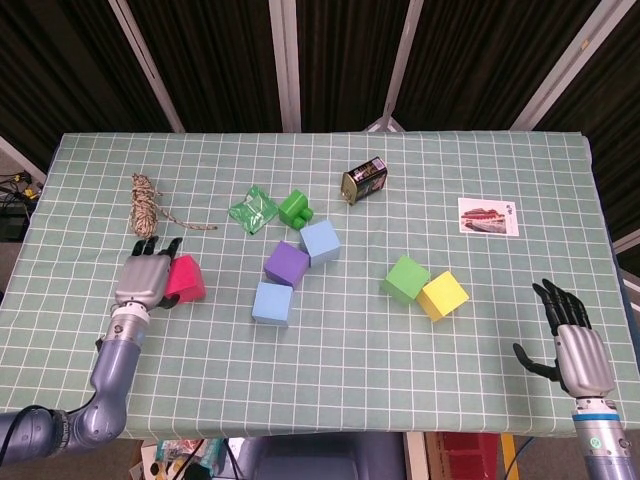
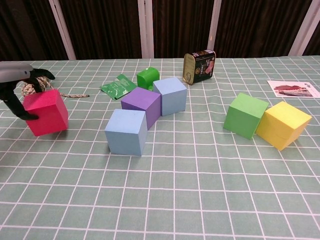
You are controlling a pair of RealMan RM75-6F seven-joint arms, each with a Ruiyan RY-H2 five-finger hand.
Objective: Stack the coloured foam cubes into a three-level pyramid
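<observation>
My left hand (image 1: 147,275) (image 2: 19,80) grips a red cube (image 1: 186,279) (image 2: 47,114) at the left of the table, fingers over its top and far side, thumb on its near face. A light blue cube (image 1: 272,303) (image 2: 126,131), a purple cube (image 1: 287,264) (image 2: 141,106) and a second light blue cube (image 1: 320,242) (image 2: 171,95) sit in a diagonal row at the centre. A green cube (image 1: 406,278) (image 2: 245,115) touches a yellow cube (image 1: 443,295) (image 2: 282,125) to the right. My right hand (image 1: 575,345) hovers open at the front right edge, holding nothing.
A coil of rope (image 1: 147,203) (image 2: 37,80) lies behind the red cube. A green packet (image 1: 253,210), a small green plastic piece (image 1: 295,208) and a tin can (image 1: 364,181) (image 2: 200,65) lie behind the cubes. A photo card (image 1: 488,216) lies at the far right.
</observation>
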